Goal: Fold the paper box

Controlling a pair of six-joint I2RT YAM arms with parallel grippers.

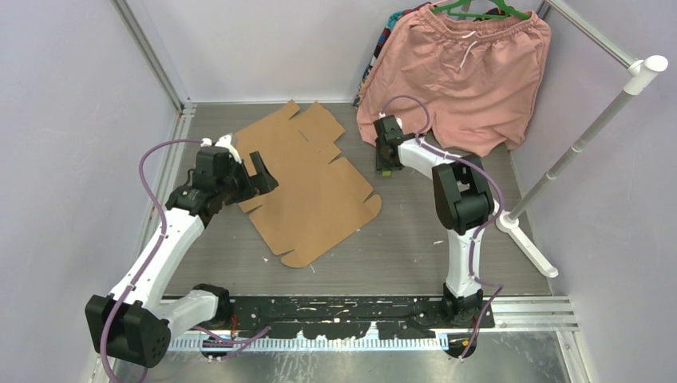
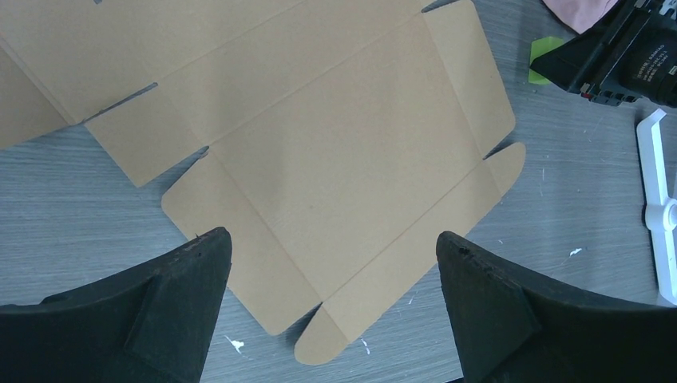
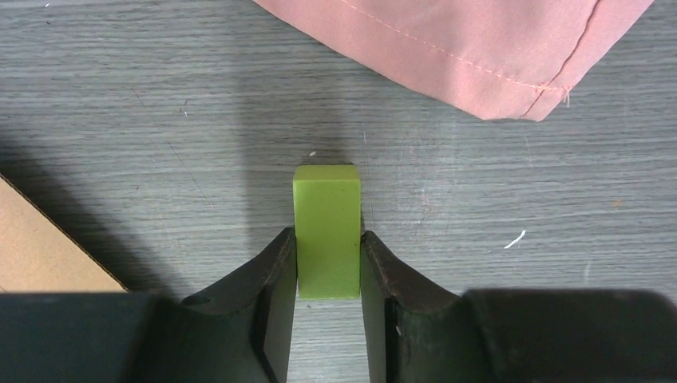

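Note:
The paper box [image 1: 307,183] lies flat and unfolded on the grey table, a brown cardboard sheet with flaps and rounded tabs [image 2: 343,152]. My left gripper [image 1: 263,175] hovers over its left edge, jaws wide open with nothing between them [image 2: 331,238]. My right gripper [image 1: 386,163] is down at the table to the right of the sheet, below the pink shorts. In the right wrist view its jaws [image 3: 327,239] press on both sides of a small green block [image 3: 326,207] standing on the table. A corner of the paper box [image 3: 40,247] shows at the left there.
Pink shorts [image 1: 463,72] hang on a green hanger at the back right, their hem [image 3: 447,40] just beyond the green block. A white clothes rack [image 1: 591,128] leans at the right, its foot [image 2: 659,207] on the table. Walls close in the left and back.

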